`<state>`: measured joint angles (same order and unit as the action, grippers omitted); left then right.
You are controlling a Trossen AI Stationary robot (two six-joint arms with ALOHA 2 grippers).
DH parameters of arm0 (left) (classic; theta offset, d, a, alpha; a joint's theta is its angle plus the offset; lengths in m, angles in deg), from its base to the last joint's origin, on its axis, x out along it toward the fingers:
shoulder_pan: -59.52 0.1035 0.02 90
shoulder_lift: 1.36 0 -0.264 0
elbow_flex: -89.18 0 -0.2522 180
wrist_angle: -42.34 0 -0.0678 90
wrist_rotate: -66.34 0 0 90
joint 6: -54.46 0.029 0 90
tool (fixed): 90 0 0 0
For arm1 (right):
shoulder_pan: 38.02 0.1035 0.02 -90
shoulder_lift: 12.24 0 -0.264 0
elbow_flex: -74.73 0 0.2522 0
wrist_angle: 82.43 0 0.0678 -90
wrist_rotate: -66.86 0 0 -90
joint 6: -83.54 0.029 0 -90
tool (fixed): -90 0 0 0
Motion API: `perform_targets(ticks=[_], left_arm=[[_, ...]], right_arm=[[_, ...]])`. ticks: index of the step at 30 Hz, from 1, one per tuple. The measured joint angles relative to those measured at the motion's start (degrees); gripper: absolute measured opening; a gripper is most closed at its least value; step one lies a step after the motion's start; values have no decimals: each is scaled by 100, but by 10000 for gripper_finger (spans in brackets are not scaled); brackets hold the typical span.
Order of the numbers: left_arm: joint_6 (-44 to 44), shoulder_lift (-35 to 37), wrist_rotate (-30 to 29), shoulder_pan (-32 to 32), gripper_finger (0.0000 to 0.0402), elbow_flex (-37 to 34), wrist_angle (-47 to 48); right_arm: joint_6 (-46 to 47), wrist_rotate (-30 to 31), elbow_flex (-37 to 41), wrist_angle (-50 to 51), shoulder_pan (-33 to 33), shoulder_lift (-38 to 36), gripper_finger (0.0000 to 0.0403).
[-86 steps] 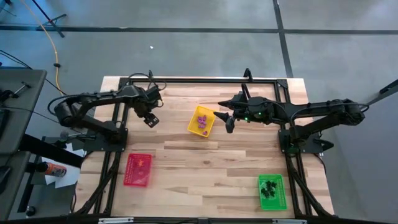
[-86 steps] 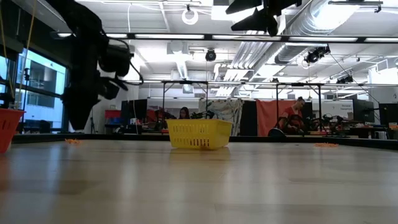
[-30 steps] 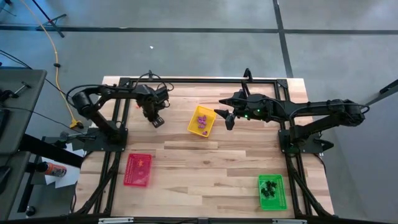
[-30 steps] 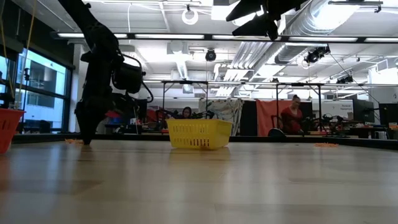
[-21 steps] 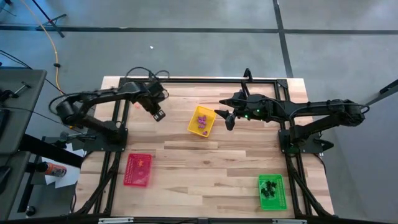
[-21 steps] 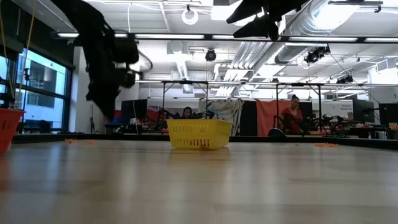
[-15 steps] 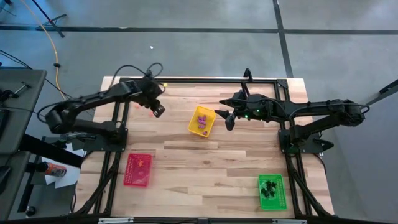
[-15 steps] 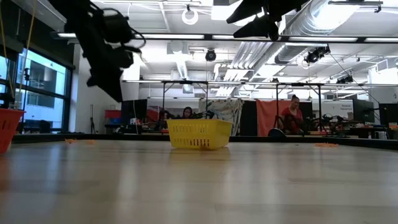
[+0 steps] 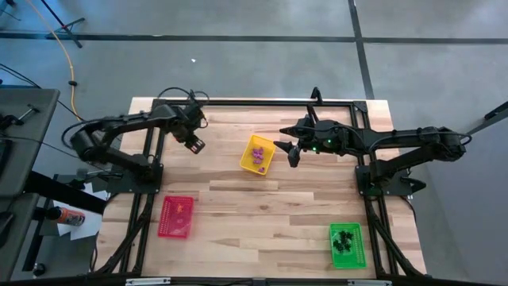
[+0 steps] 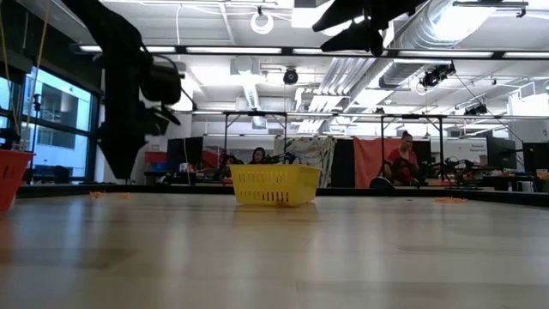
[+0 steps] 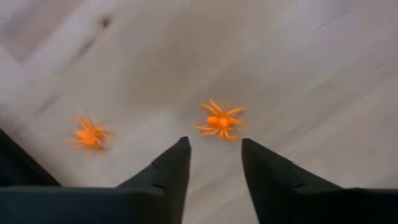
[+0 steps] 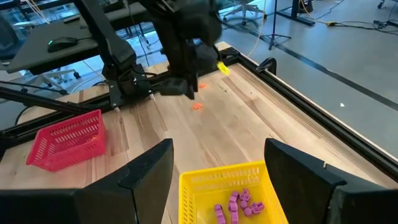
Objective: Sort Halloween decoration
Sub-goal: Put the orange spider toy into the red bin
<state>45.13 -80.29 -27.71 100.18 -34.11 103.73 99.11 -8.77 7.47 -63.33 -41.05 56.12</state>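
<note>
Wooden tabletop point(image 11: 323, 68) carries two orange spiders point(image 11: 219, 121) beneath the parted left tool point(image 11: 214, 148).

The right gripper point(image 12: 217, 168) is seen with its two dark fingers point(image 12: 146, 177) spread wide apart, framing a yellow tray point(image 12: 233, 193) that sits on the wooden table point(image 12: 273, 106). Several purple trinkets point(image 12: 235, 204) are piled inside that tray. Farther across the table, the left arm point(image 12: 180, 34) is lowered toward the boards, and its gripper point(image 12: 189, 90) is held just above a small orange trinket point(image 12: 198, 106); whether the two touch cannot be made out. A red tray point(image 12: 65, 140) is set well apart, near the table's black frame point(image 12: 292, 93). Something small and yellow point(image 12: 222, 68) is seen beside the left arm.
</note>
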Motion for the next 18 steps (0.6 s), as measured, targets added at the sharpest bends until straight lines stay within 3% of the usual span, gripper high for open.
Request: perform_targets(ticks=[9, 18], left_arm=[[262, -878, 205, -2, 210, 0, -239], [611, -1096, 211, -4, 219, 14, -495]], right_arm=[[149, -68, 0, 0, 0, 0, 247], [240, -66, 0, 0, 0, 0, 247]])
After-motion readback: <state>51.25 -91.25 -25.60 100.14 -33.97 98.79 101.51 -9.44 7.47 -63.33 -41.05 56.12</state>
